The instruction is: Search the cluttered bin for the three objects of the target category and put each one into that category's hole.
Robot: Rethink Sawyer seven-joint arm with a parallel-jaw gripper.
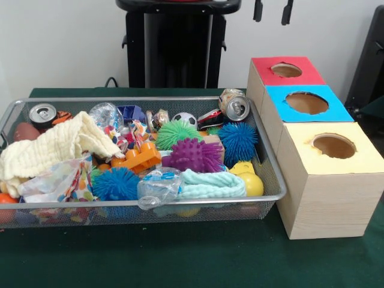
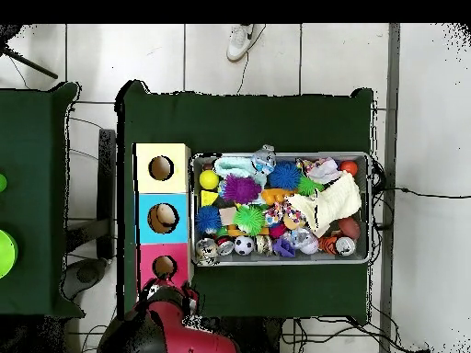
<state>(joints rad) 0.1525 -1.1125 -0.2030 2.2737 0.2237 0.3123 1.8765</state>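
Observation:
The wire mesh bin (image 1: 180, 201) sits on the green table, full of mixed things; it also shows in the overhead view (image 2: 276, 260). In it lie spiky balls: purple (image 1: 192, 155), green (image 1: 177, 133) and two blue (image 1: 238, 140) (image 1: 116, 184). There are also a few cans (image 1: 43, 114) (image 1: 234, 105), a cream cloth (image 1: 57, 147), a small soccer ball (image 1: 185, 119) and a yellow ball (image 1: 253, 184). Beside the bin stand a red box (image 1: 264, 66), a blue box (image 1: 276, 99) and a yellow box (image 1: 300, 135), each with a round hole. My gripper (image 1: 273, 11) hangs high above the red box, open and empty.
A crushed clear bottle (image 1: 157, 187), a mint cloth (image 1: 213, 185) and an orange toy (image 1: 137, 157) lie near the bin's front. My arm's red upper part hangs by the red box (image 2: 147, 267). A person's shoe (image 2: 241, 40) is on the floor beyond the table.

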